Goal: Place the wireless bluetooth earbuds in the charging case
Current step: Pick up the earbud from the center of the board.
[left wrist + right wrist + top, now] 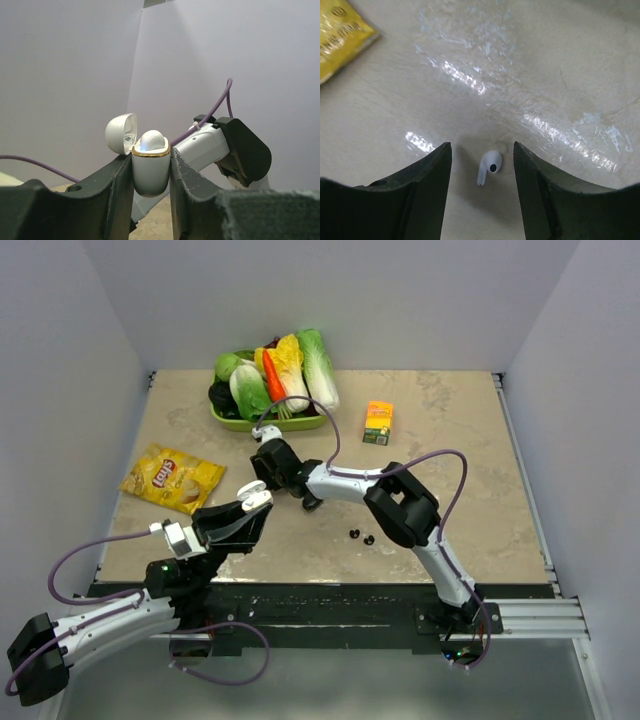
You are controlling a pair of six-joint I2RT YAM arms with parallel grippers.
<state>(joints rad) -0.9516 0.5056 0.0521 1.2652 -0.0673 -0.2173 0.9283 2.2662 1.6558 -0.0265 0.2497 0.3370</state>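
Claws differ: left claw (150,159) clamps the open charging case (150,177); right claw (481,148) stands parted over 1 white earbud (489,166).

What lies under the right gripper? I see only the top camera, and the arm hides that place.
Observer: A white earbud lies on the table inside the open right gripper, untouched.
Operator: Is the case open?
Observer: Yes. The left gripper holds the white case upright, its lid tipped back.
Operator: Is anything inside?
Observer: A white rounded piece rises above the gold rim; I cannot tell whether it is an earbud.
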